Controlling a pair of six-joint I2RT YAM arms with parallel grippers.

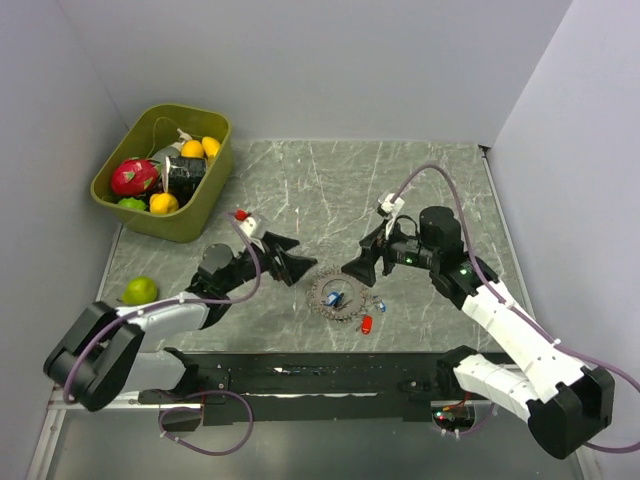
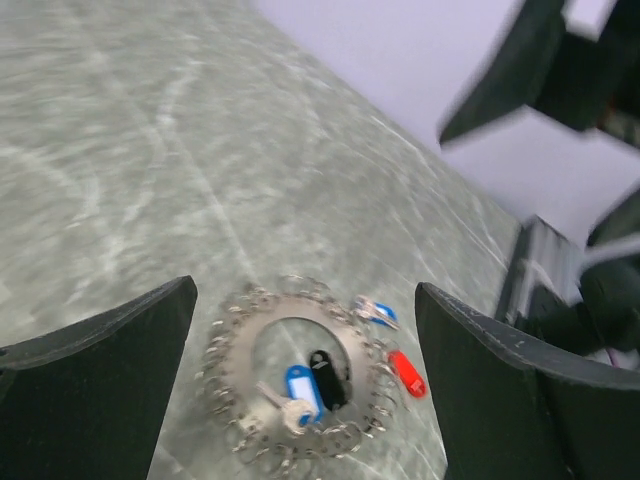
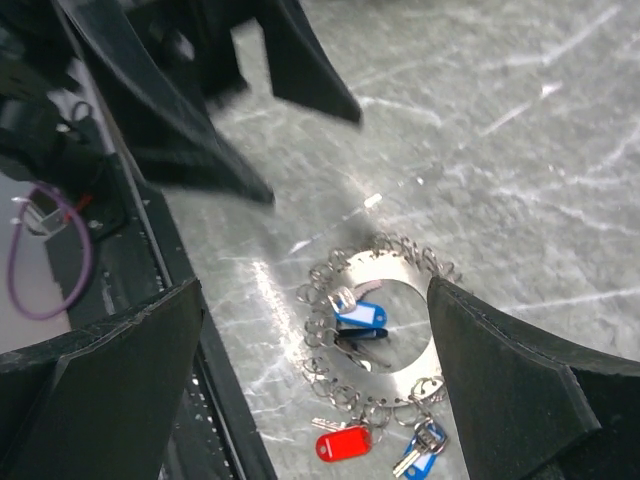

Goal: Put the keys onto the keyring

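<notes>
The keyring (image 1: 322, 290) (image 2: 236, 342) (image 3: 385, 265), a flat metal ring fringed with small wire loops, lies on the marble table between the two arms. Inside its hole lie a blue-tagged key (image 1: 333, 298) (image 2: 299, 386) (image 3: 362, 315) and a dark-tagged key (image 2: 325, 376) (image 3: 366, 335). At its outer edge lie a red-tagged key (image 1: 366, 324) (image 2: 407, 372) (image 3: 343, 443) and a second blue key (image 1: 380, 305) (image 2: 376, 310) (image 3: 421, 458). My left gripper (image 1: 300, 258) (image 2: 305, 290) hangs open just left of the ring, holding nothing. My right gripper (image 1: 362, 256) (image 3: 315, 285) hangs open just right of it, also holding nothing.
A green bin (image 1: 190, 222) full of toy fruit stands at the back left. A lime (image 1: 140, 290) lies by the left arm. A black rail (image 1: 300, 375) runs along the near edge. Walls close in on the left, back and right.
</notes>
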